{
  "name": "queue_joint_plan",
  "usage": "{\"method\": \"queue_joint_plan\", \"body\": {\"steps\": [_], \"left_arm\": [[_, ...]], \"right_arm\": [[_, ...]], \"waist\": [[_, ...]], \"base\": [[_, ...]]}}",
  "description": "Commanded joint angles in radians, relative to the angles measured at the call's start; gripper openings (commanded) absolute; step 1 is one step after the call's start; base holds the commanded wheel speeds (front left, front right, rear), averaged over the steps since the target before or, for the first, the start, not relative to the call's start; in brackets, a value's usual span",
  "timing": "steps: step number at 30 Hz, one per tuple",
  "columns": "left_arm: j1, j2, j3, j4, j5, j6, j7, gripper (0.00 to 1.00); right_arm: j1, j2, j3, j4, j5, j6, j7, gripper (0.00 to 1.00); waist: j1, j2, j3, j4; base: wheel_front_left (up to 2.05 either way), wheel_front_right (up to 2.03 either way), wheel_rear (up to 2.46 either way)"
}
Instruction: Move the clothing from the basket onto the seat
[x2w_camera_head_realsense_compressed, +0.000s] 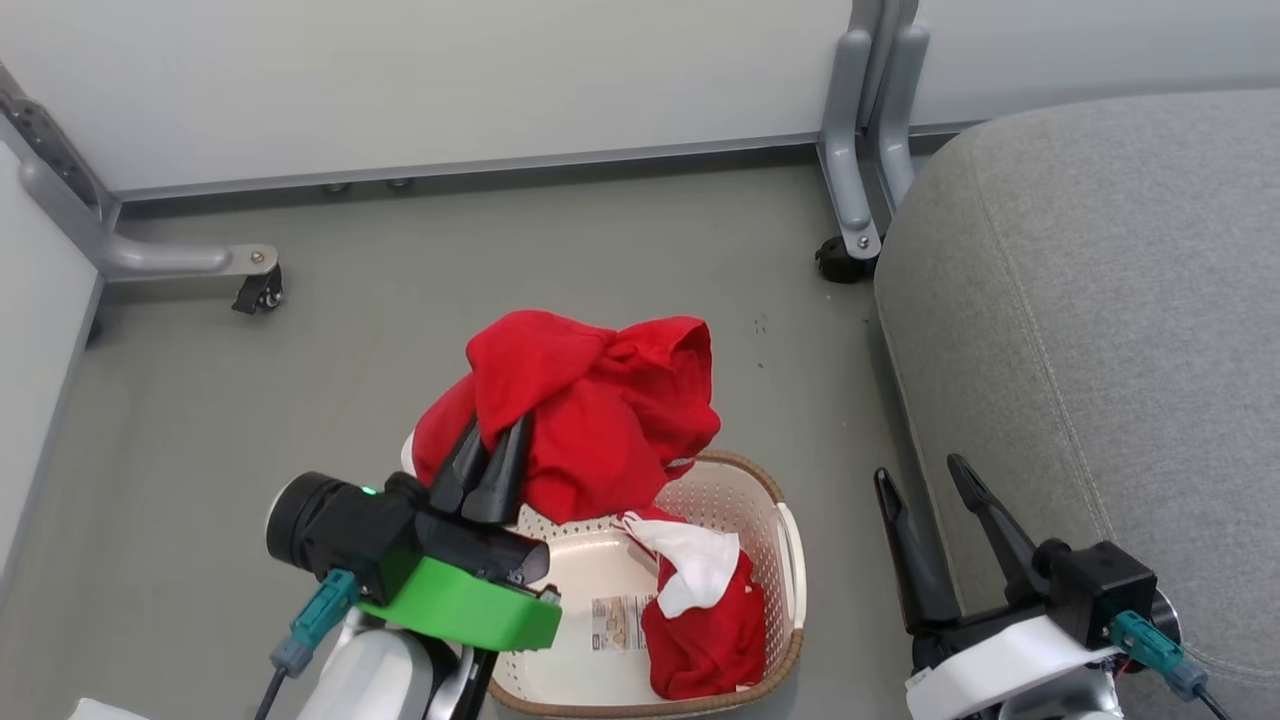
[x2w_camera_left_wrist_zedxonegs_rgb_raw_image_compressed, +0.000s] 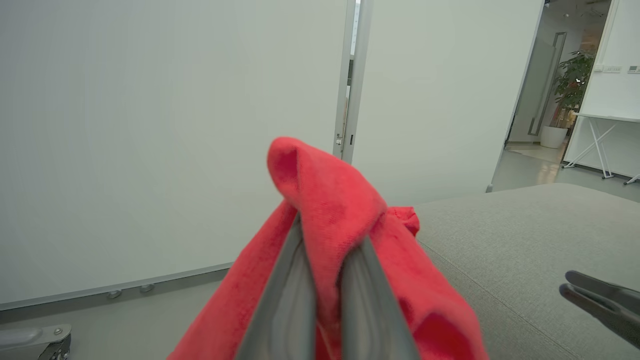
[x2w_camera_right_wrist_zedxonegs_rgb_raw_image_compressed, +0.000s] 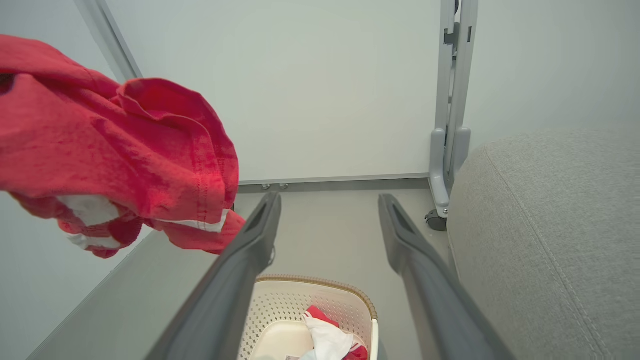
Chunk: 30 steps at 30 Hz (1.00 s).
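While the left jaws clamp one red garment (x2w_camera_head_realsense_compressed: 590, 400) above the basket (x2w_camera_head_realsense_compressed: 735, 500) on the floor (x2w_camera_head_realsense_compressed: 300, 400), the right jaws stand apart beside the seat (x2w_camera_head_realsense_compressed: 1100, 300); a second garment (x2w_camera_head_realsense_compressed: 710, 630) lies in the basket.

Red clothing (x2w_camera_head_realsense_compressed: 590, 410) with white trim, cream basket (x2w_camera_head_realsense_compressed: 725, 500), grey seat (x2w_camera_head_realsense_compressed: 1100, 300).

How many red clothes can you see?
2. One red garment hangs from the shut left gripper, above the basket. The other red garment lies inside the basket. More might hide underneath.
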<state>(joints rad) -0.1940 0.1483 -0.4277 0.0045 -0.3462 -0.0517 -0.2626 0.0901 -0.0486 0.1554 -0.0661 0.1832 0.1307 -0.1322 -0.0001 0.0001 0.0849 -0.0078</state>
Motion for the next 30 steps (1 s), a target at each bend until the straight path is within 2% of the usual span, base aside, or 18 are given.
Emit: {"method": "queue_joint_plan", "body": {"steps": [1,21,30], "left_arm": [[0.024,0.008,-0.004,-0.007,0.005,0.008,-0.003,0.0],[0.046,0.022,-0.019,-0.046,0.002,0.028,0.011,0.0],[0.03,0.023,-0.03,-0.046,-0.002,0.028,0.013,0.0]], "right_arm": [[0.021,-0.003,0.002,-0.008,0.007,0.0,0.006,1.0],[0.041,-0.003,0.024,-0.031,0.016,0.0,0.028,1.0],[-0.009,-0.003,0.102,-0.016,0.02,0.0,0.04,1.0]], "waist": [[0.0001,-0.0001,-0.032,-0.004],[0.0001,-0.0001,-0.034,-0.005],[0.0001,-0.0001,-0.026,0.001]], "base": [[0.0,0.0,0.0],[0.0,0.0,0.0],[0.0,0.0,0.0]]}}
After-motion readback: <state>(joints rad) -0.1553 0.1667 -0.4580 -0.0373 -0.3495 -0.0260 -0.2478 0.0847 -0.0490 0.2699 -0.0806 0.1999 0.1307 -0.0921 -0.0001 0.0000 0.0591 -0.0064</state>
